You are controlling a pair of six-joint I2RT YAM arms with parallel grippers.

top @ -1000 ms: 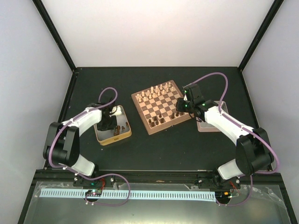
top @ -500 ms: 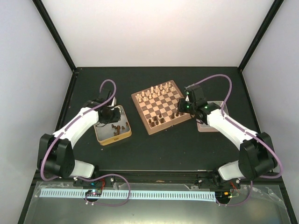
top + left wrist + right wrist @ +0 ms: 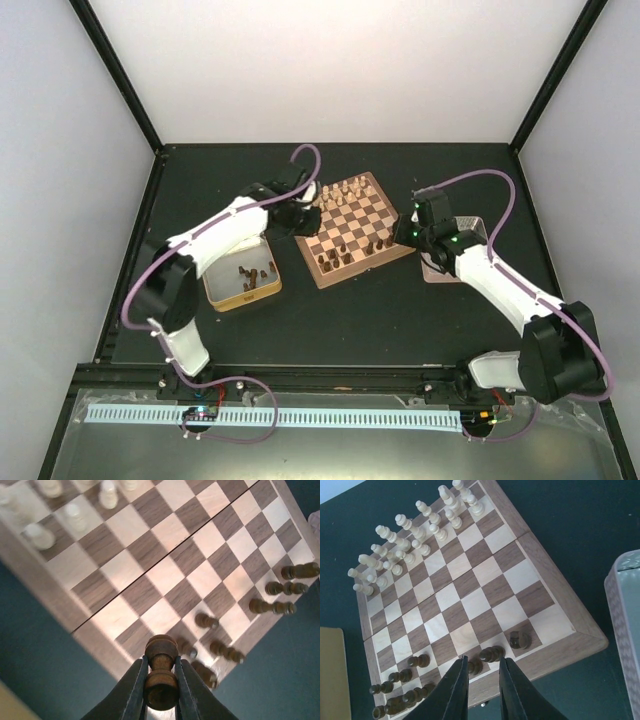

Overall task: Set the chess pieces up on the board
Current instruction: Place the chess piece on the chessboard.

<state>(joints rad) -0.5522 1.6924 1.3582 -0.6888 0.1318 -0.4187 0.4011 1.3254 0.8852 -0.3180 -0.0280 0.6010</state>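
My left gripper is shut on a dark-brown chess piece, held above the near-left rim of the board. In the top view this gripper hangs at the board's left edge. Several dark chess pieces stand along the near rows. My right gripper hovers open just off the board's near-right edge, with nothing between its fingers. More dark pieces lie in the left tin.
Pale cream chessmen fill the board's far rows. A yellow-rimmed tin sits left of the board. A pinkish tin sits right of it, under my right arm. Black posts frame the table's back corners.
My left arm swung from over the left tin to the board's left edge, carrying a dark piece. My right gripper drew back a little from the board's right corner.
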